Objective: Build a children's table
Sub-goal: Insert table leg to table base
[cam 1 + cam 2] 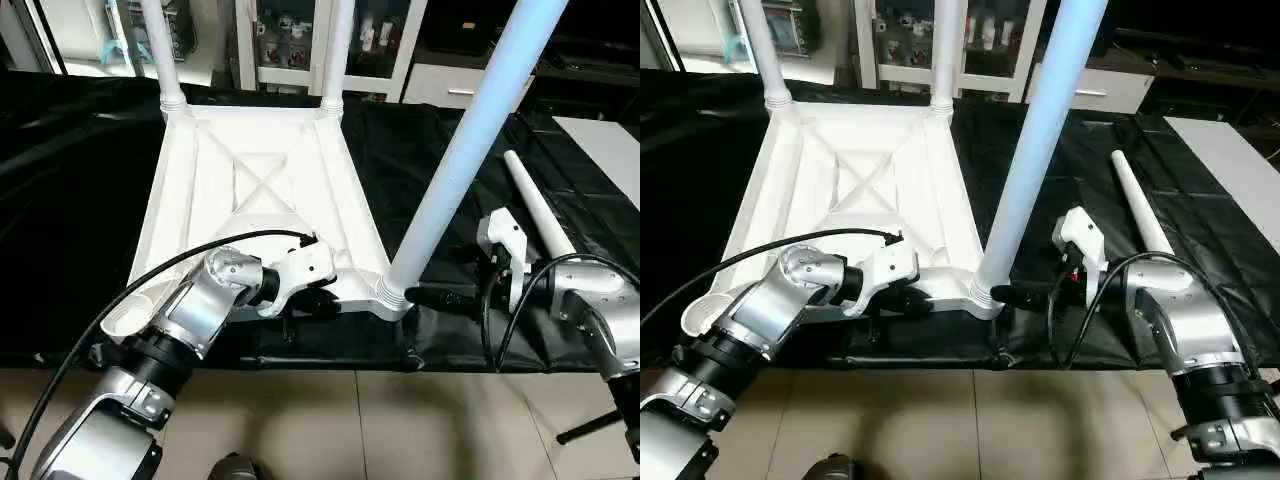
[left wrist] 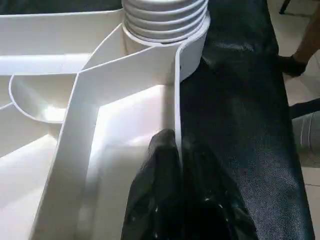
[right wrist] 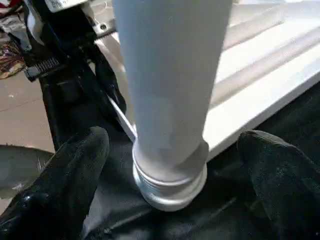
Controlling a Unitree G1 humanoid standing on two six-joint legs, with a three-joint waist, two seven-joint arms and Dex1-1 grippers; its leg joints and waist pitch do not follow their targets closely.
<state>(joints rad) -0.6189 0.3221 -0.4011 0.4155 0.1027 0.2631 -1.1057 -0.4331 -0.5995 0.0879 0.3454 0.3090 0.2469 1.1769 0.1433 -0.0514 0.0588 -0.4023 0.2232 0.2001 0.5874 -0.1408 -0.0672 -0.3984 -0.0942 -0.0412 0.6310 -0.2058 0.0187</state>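
Right gripper (image 3: pixel 170 165): upright leg (image 3: pixel 172 95) between spread fingers; tabletop (image 3: pixel 270 75) edge beyond; black cloth (image 3: pixel 230 210) below.

One white tabletop (image 1: pixel 262 185) lies underside up, showing one X-brace.

Four white tube legs in all. Three stand upright in corner sockets: one (image 1: pixel 470 135) directly between the spread fingers of the right end effector (image 3: pixel 170 172), and two at the corners farthest from both end effectors, one (image 1: pixel 160 55) on the left end effector's side and one (image 1: pixel 335 55) on the right's. The fourth leg (image 1: pixel 537 205) lies loose on the black cloth (image 1: pixel 70 200), just beyond the right end effector.

Four corner sockets seem likely; the one (image 1: pixel 130 318) beside the left end effector (image 2: pixel 172 145) is partly hidden by the arm.

Two end effectors, each with two black fingers.
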